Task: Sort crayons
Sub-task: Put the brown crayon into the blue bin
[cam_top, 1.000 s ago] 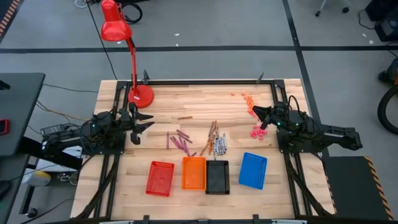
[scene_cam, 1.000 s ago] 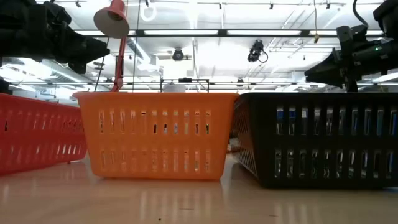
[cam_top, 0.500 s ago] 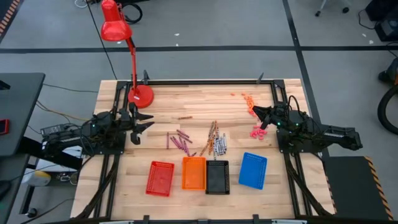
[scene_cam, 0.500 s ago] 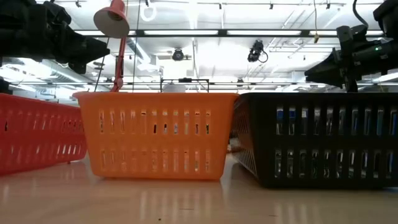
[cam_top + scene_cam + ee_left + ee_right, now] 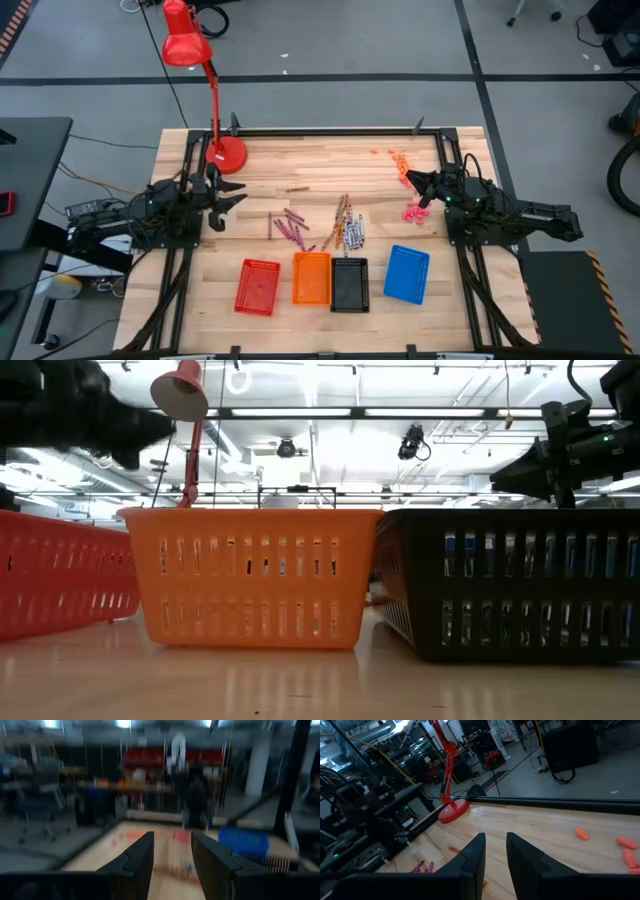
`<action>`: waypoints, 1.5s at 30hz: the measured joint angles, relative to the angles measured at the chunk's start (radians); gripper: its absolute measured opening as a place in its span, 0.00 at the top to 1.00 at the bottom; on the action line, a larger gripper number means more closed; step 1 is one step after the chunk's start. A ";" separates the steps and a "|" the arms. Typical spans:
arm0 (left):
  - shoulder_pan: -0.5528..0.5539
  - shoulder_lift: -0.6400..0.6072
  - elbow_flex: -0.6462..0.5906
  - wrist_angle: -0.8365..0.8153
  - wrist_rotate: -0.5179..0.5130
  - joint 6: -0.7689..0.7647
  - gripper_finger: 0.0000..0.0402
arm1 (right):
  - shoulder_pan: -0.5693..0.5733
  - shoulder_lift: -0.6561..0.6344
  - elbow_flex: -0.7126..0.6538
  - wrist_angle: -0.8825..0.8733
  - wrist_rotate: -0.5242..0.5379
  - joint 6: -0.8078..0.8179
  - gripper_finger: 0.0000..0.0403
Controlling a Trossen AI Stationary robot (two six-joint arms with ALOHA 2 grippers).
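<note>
The crayons lie loose on the table's middle: a maroon-purple group (image 5: 289,229), an orange-brown, grey-white and bluish group (image 5: 347,224), and one lone orange-brown crayon (image 5: 297,188) farther back. My left gripper (image 5: 232,196) hovers open at the table's left, left of the maroon group; its fingers show apart in the left wrist view (image 5: 172,852). My right gripper (image 5: 416,187) hovers open at the table's right, holding nothing; it also shows in the right wrist view (image 5: 496,851).
Red (image 5: 258,287), orange (image 5: 311,278), black (image 5: 350,284) and blue (image 5: 406,273) mesh trays stand in a row near the front edge. A red lamp's base (image 5: 226,155) stands at the far left. Pink bits (image 5: 413,211) and orange bits (image 5: 400,163) lie by my right gripper.
</note>
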State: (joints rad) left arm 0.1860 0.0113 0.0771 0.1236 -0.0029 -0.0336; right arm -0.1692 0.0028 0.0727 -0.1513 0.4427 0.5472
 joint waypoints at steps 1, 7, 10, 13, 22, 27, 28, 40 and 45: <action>0.000 0.000 0.000 0.051 0.000 -0.003 0.65 | 0.000 0.000 0.000 0.000 0.000 0.000 0.79; 0.000 0.000 0.000 0.230 0.000 -0.117 0.65 | 0.000 0.000 0.000 0.065 0.016 -0.012 0.79; 0.000 0.000 0.000 0.239 0.000 -0.121 0.65 | 0.000 0.000 0.000 0.146 0.034 -0.025 0.79; 0.000 0.000 0.000 0.239 0.000 -0.105 0.65 | 0.000 0.001 0.000 0.220 0.016 -0.082 0.79; 0.001 0.002 0.000 0.303 0.000 -0.105 0.65 | -0.011 0.164 0.000 0.472 -0.302 -0.114 0.80; 0.001 0.002 0.000 0.344 0.000 -0.111 0.65 | -0.011 0.366 0.000 0.569 -0.304 -0.169 0.80; 0.000 0.002 0.000 0.338 0.000 -0.113 0.65 | -0.011 0.413 0.000 0.590 -0.303 -0.176 0.80; 0.000 0.126 0.000 0.239 0.000 -0.131 0.65 | -0.003 0.939 0.222 0.622 -0.376 -0.316 0.80; 0.000 0.238 0.010 0.266 -0.015 -0.149 0.65 | -0.003 1.162 0.354 0.622 -0.417 -0.368 0.80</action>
State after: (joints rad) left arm 0.1864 0.2492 0.0867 0.3895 -0.0179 -0.1823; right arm -0.1726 1.1647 0.4270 0.4709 0.0260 0.1789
